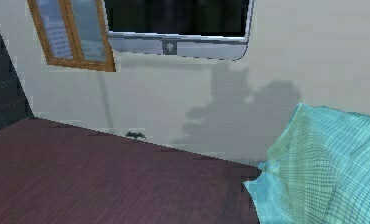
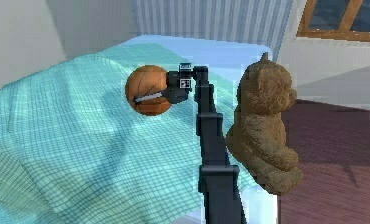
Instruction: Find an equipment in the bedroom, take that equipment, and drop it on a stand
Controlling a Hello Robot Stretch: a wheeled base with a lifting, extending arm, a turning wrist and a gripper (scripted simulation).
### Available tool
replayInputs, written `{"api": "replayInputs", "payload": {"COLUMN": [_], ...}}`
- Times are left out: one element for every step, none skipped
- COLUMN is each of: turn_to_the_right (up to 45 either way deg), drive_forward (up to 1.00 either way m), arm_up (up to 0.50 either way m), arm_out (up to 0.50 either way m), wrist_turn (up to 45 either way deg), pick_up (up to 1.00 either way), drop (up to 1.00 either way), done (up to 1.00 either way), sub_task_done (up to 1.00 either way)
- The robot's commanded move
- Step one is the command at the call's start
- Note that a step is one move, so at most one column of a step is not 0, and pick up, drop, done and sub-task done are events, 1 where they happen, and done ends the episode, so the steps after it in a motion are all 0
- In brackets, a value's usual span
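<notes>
Reaching over bed (image 2: 63,115) — jaws at basketball (image 2: 143,84).

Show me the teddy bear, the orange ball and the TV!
teddy bear (image 2: 259,128), arm side view, on its tummy.
orange ball (image 2: 141,82), arm side view, on its upper left part.
TV (image 1: 178,15), forward view, on its dark screen.

Bed with pale teal checked cover (image 2: 63,135). Round orange ball with dark seams (image 2: 143,82) lies on the cover near the bed's far end. The gripper (image 2: 150,99) of the dark square arm (image 2: 208,135) is at the ball; whether it holds anything cannot be told. Brown plush teddy bear (image 2: 261,125) sits at the bed's floor-side edge.
</notes>
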Motion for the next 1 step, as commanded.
{"api": "replayInputs", "payload": {"turn_to_the_right": [0.0], "drive_forward": [0.00], "arm_up": [0.10], "arm_out": [0.00], "wrist_turn": [0.0], "pick_up": [0.00], "drop": [0.00], "done": [0.00], "sub_task_done": [0.00]}}
